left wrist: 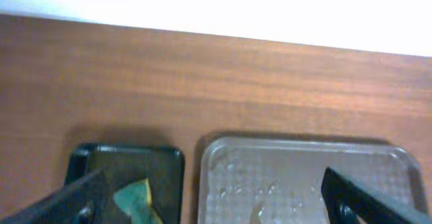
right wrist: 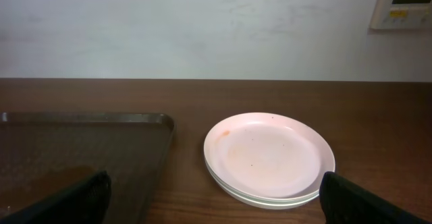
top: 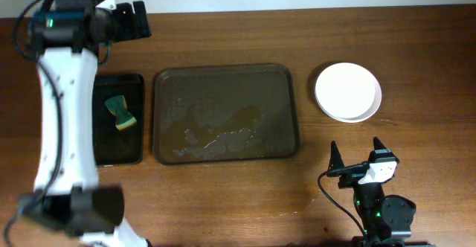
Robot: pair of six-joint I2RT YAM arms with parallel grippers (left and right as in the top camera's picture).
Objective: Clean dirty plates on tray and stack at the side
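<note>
1. Overhead: plates (top: 347, 91) stacked right of tray (top: 223, 91), toward desk's right edge; tray holds none.
2. Left claw (left wrist: 212, 183) and right claw (top: 355, 149) both apart, empty.
3. Looks like final step; next: park arms.

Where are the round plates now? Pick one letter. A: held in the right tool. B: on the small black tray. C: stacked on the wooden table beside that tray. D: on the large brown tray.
C: the stack of round white plates rests on the wooden table, apart from the large brown tray, which holds only wet smears.
</note>
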